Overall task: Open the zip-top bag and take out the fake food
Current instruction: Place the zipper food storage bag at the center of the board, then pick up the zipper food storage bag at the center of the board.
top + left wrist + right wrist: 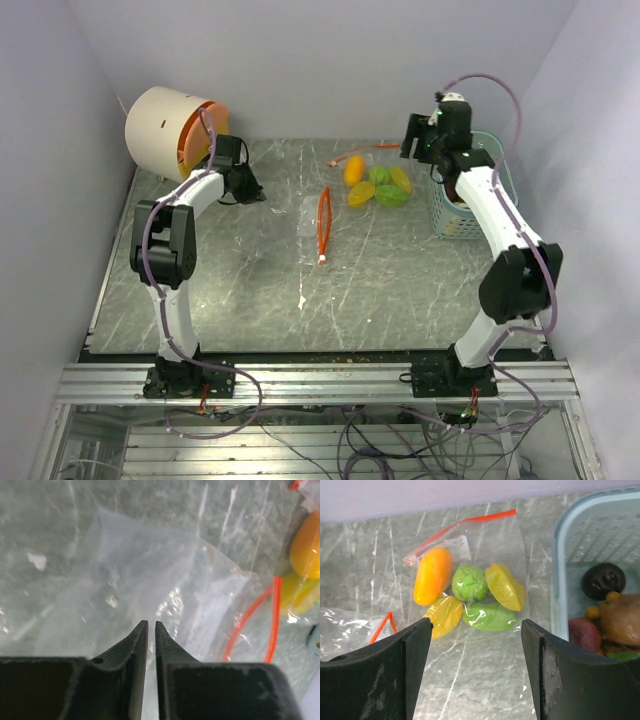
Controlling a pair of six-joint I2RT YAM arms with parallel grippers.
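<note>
- Zip-top bag (490, 545) holding the fake food (470, 582) lies on the counter (470, 680), just beside the basket (559, 580).
- Right end effector (477, 625): spread wide, empty, near the basket.
- Left end effector (151, 625): closed, well apart from the basket.

Fake food (306, 545) cropped at edge; basket (448, 225) behind right arm (495, 212).

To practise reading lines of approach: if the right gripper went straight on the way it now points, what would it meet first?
Probably the zip-top bag, at the fake food inside it, which is centred ahead of the open right gripper. Depth is unclear from the wrist view.
</note>
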